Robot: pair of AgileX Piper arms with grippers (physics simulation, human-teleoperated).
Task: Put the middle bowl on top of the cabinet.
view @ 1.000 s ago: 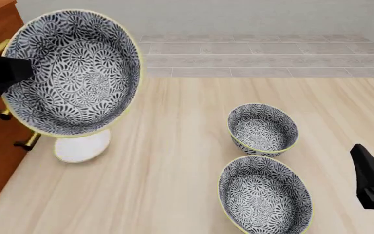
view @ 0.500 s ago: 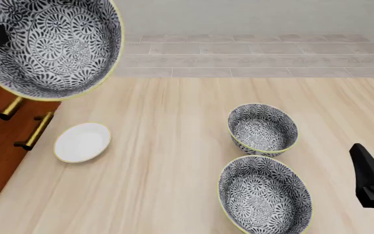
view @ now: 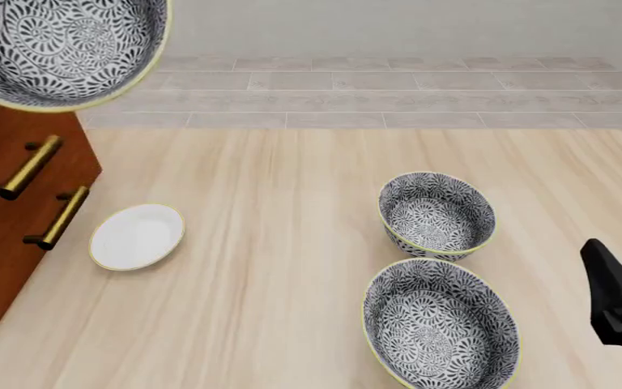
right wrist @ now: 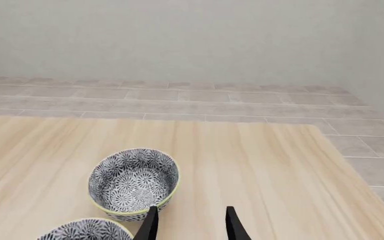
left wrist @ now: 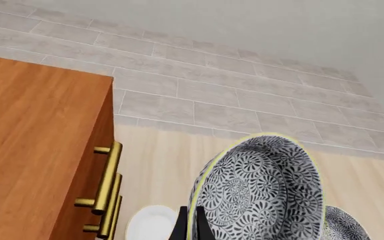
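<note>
The middle bowl [view: 57, 49], grey-and-white floral with a yellow-green rim, hangs tilted high at the far left, overlapping the upper front corner of the reddish-brown cabinet [view: 14, 211]. In the left wrist view my left gripper [left wrist: 192, 226] is shut on the rim of this bowl [left wrist: 262, 187], beside the cabinet's flat top [left wrist: 32, 135] and above the table. The front view does not show the left gripper. My right gripper [right wrist: 190, 227] stands open and empty over the table's near right part [view: 617, 312].
Two like bowls rest on the table, one at centre right [view: 437, 214] [right wrist: 133, 182] and one nearer [view: 440, 324]. A small white saucer [view: 136, 236] [left wrist: 150, 222] lies by the cabinet's brass handles [view: 28, 166] [left wrist: 106, 187]. A tiled floor lies beyond the table's far edge.
The left arm has lifted the bowl higher and further left, so it now sits partly out of the front view's top. The saucer is uncovered. The right arm stayed put.
</note>
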